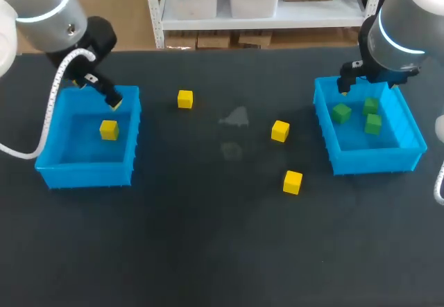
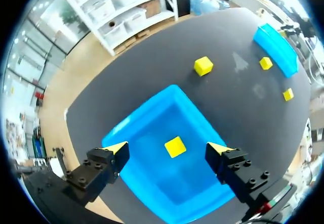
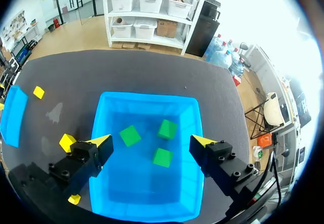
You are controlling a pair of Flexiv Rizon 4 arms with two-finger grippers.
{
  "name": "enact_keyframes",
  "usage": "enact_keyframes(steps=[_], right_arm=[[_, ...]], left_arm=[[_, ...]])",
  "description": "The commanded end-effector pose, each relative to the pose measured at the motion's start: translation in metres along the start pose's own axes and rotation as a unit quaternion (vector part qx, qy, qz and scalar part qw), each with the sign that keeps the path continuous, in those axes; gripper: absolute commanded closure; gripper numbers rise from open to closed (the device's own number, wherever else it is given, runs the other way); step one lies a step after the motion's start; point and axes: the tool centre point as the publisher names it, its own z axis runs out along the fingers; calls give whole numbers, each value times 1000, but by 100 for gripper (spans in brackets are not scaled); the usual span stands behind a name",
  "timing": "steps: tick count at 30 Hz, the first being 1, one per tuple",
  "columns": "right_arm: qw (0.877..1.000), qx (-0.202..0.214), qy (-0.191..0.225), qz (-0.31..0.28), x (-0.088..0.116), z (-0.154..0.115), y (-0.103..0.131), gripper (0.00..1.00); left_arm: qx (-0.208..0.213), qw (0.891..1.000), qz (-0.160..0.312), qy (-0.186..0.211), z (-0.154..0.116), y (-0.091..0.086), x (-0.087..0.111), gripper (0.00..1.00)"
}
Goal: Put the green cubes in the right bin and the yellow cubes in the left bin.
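My left gripper (image 1: 104, 93) hangs open over the far side of the left blue bin (image 1: 52, 156). One yellow cube (image 1: 109, 129) lies loose on that bin's floor; in the left wrist view the cube (image 2: 175, 146) sits below and between the spread fingers of the gripper (image 2: 168, 149), untouched. Three more yellow cubes rest on the table (image 1: 184, 99) (image 1: 279, 131) (image 1: 293, 181). My right gripper (image 1: 365, 85) is open above the right blue bin (image 1: 378, 158), which holds three green cubes (image 3: 130, 135) (image 3: 167, 129) (image 3: 162, 157). Nothing is between the right gripper's (image 3: 151, 141) fingers.
The dark table (image 1: 208, 238) stretches wide between the two bins. A faint pale smudge (image 1: 234, 118) marks its middle. The nearest loose yellow cube (image 3: 66, 142) lies just outside the right bin's wall (image 3: 96, 133).
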Motion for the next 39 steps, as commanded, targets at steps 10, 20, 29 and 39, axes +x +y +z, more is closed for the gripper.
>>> enact_keyframes(steps=[10, 20, 29, 39], right_arm=[[1000, -1, -1, 0, 1, 0, -1, 0], [1000, -1, -1, 0, 1, 0, -1, 0], [1000, -1, -1, 0, 1, 0, -1, 0], [1000, -1, -1, 0, 1, 0, -1, 0]], left_arm=[[37, 987, 157, -4, -9, -19, -65, 0], [63, 957, 282, 4, 10, -40, -105, 0], [70, 928, 365, 16, 39, -60, -129, 0], [103, 910, 401, 29, 64, -76, -136, 0]])
